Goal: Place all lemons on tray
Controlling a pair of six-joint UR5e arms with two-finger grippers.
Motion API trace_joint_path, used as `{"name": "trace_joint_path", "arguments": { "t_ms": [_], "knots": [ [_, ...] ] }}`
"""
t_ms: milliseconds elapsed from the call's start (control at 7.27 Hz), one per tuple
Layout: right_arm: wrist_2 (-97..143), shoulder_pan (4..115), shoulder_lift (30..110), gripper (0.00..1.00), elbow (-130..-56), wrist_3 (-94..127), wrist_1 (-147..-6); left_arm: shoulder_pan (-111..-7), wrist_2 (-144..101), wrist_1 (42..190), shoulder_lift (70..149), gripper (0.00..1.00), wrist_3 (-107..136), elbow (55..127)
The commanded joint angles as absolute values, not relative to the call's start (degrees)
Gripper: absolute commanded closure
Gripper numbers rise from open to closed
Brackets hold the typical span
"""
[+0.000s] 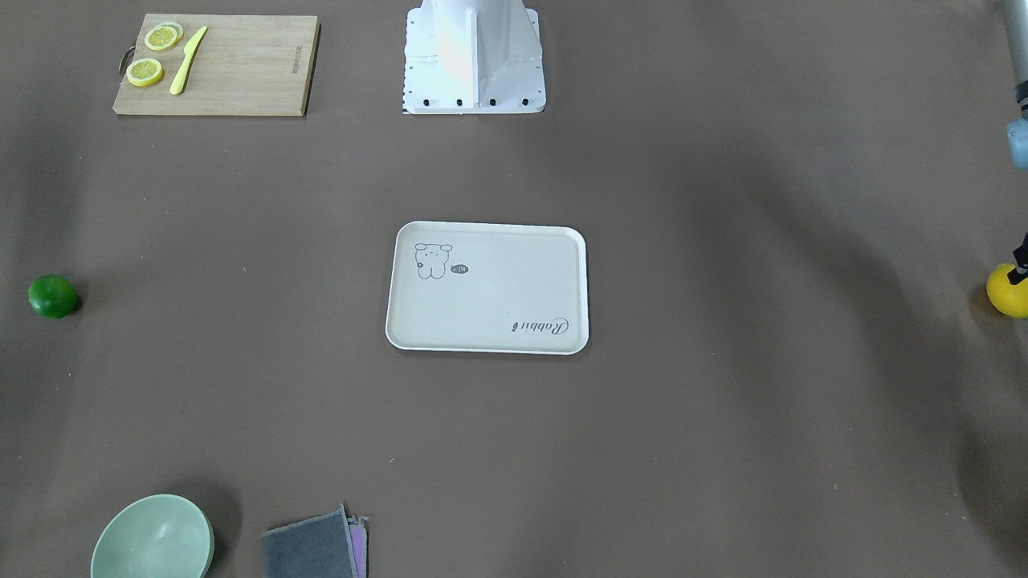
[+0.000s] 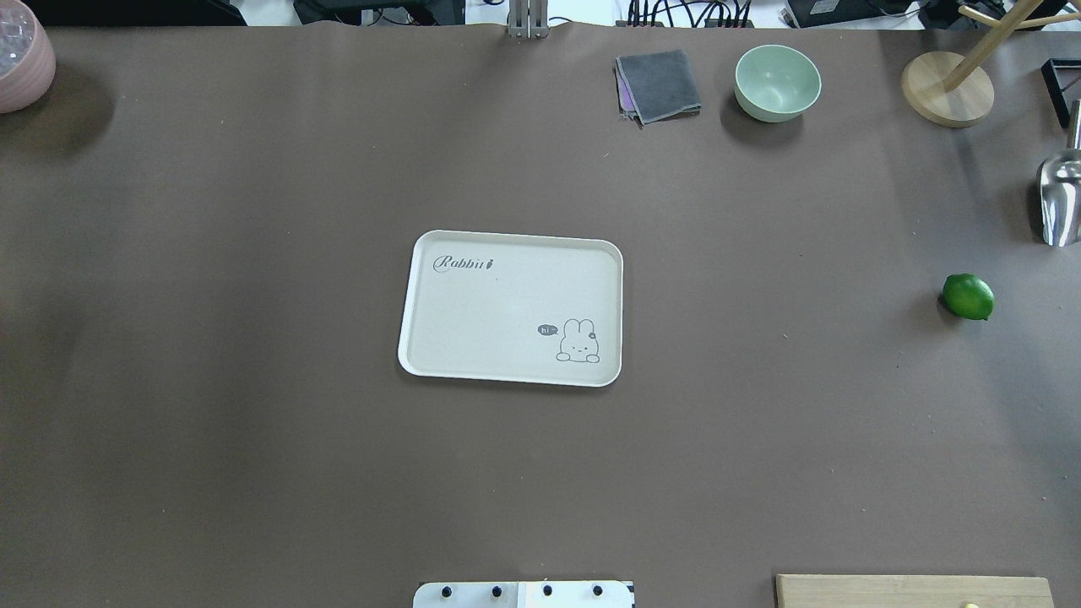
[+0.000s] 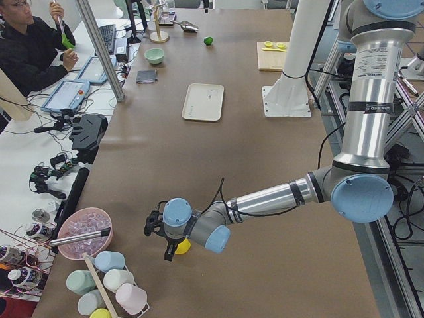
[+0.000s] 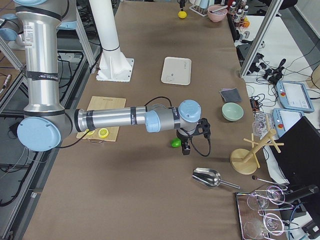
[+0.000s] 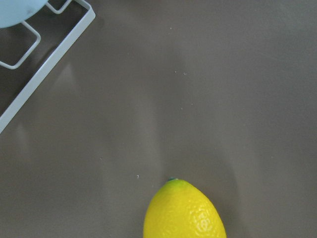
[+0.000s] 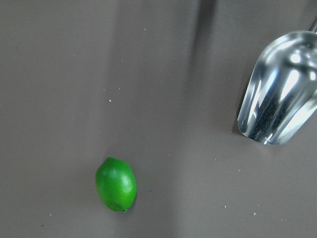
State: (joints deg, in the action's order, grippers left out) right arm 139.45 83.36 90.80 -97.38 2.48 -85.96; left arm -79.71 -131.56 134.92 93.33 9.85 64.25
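Both lemons sit on the table, well apart from the tray (image 2: 507, 304): yellow lemon (image 5: 184, 210) just under left gripper (image 3: 167, 250), long axis up-frame in the wrist view, green tip on top; green lemon (image 6: 115, 184) near right gripper (image 4: 186, 148) and metal scoop (image 6: 277, 94), nub down-frame; can't tell either gripper's opening.

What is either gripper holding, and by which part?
Nothing, it seems: the yellow lemon and the green lemon both lie on the table, ungripped.

The left end effector (image 1: 1021, 258) is hanging directly over the yellow lemon (image 1: 1007, 294), mostly cut off by the frame. The tray (image 1: 487, 343) is lying well away from it on the surface (image 1: 723, 449), with the green lemon (image 1: 53, 296) sitting far beyond the tray.
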Motion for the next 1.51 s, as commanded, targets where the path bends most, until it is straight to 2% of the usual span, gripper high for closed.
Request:
{"name": "trace_joint_path", "arguments": {
  "t_ms": [0,550,688,826,1101,1376],
  "knots": [
    [139.48,83.41,90.88,0.00,-97.65,2.55,-85.87,-77.01,-131.49,134.82,94.04,0.02,10.46,63.37],
    [139.48,83.41,90.88,0.00,-98.00,2.55,-85.87,-76.11,-131.04,134.65,94.83,0.02,10.37,60.12],
    [139.48,83.41,90.88,0.00,-98.00,2.55,-85.87,-76.11,-131.13,134.65,94.83,0.39,10.63,60.12],
    [139.66,83.41,90.88,0.00,-98.00,2.55,-85.87,-76.11,-131.05,134.56,94.75,0.99,10.63,60.38],
    [140.27,83.32,90.36,0.00,-98.35,5.25,-85.78,-76.20,-131.83,131.77,94.14,1.00,10.90,65.44],
    [140.28,79.13,90.17,0.00,-98.70,5.36,-82.30,-78.21,-135.08,119.76,94.83,1.00,10.99,74.93]
  ]
}}
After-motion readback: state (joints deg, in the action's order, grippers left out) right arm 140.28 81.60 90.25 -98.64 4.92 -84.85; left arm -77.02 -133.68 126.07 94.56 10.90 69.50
